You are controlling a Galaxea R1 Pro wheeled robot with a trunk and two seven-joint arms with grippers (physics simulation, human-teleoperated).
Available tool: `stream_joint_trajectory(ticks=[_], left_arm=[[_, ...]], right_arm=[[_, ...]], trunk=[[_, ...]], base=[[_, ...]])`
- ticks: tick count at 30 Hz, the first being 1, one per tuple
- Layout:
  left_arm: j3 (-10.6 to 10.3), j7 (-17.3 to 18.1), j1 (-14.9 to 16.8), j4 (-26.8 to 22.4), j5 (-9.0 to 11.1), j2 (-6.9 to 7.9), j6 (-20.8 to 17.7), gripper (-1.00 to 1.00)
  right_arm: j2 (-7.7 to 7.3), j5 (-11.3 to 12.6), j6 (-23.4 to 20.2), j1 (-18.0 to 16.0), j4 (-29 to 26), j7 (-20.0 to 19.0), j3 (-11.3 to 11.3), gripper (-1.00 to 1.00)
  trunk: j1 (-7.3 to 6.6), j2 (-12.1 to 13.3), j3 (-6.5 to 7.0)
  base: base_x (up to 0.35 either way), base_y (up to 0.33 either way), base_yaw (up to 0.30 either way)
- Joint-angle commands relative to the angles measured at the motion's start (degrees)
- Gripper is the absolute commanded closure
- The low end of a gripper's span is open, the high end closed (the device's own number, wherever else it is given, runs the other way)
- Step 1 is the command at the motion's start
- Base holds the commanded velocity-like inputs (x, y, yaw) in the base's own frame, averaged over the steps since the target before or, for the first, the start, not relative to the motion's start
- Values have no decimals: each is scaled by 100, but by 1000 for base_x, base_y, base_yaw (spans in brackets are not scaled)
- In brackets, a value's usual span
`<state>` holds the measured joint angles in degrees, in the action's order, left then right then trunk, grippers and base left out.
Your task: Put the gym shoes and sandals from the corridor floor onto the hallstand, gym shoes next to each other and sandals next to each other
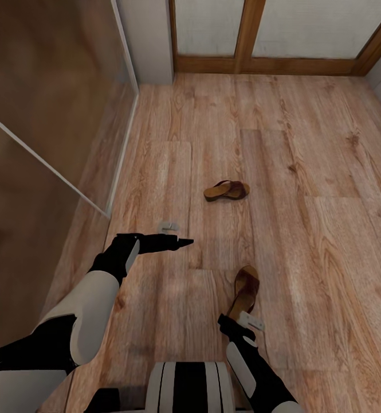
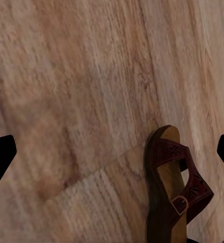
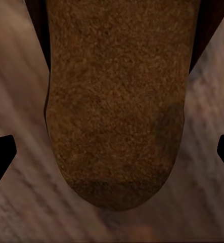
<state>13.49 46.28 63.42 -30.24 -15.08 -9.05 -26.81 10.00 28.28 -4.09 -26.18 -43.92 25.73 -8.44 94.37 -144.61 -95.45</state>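
Head cam: two sandals on the corridor floor (image 1: 305, 143), wood planks. Far sandal (image 1: 227, 190) lies sideways mid-floor, well apart from the near sandal (image 1: 244, 289), which sits lengthwise just ahead of the robot's trunk. R gripper (image 1: 236, 322) is right over the near sandal's heel end, touching or just above, can't tell which. R wrist cam: tan footbed (image 3: 114, 101) close up btwn the two dark fingertips (image 3: 0, 154) at the frame edges, tips spread well wider than the sole, so jaws wide, nothing clamped. L gripper (image 1: 176, 242) is out over bare floor, between the two sandals and off to the left, arm extended, pointing right. L wrist cam: fingertips (image 2: 0, 154) far apart at the edges, wide, empty; near sandal (image 2: 175, 190) w/ patterned reddish strap and buckle visible below it. Glass panel/wall at left (image 1: 47, 115), wood-framed doors at far end (image 1: 247, 34).
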Motion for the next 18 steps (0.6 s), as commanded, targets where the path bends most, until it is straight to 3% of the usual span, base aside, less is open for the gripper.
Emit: stream_joint_trajectory(ticks=[1, 4, 18], left_arm=[[48, 39, 8, -8, -39, -5, -50, -100], [48, 39, 10, -8, -39, -3, -53, -100], [48, 39, 3, -8, -39, 8, -53, -100]], right_arm=[[0, 11, -31, -1, -11, 39, -6, -100], [0, 11, -31, -1, -8, 42, -3, -100], [0, 19, -22, -1, -11, 54, -3, -100]], trunk=[[1, -3, -28], [9, -7, -105], [9, -7, -146]], base=[[0, 0, 0], [0, 0, 0], [0, 0, 0]])
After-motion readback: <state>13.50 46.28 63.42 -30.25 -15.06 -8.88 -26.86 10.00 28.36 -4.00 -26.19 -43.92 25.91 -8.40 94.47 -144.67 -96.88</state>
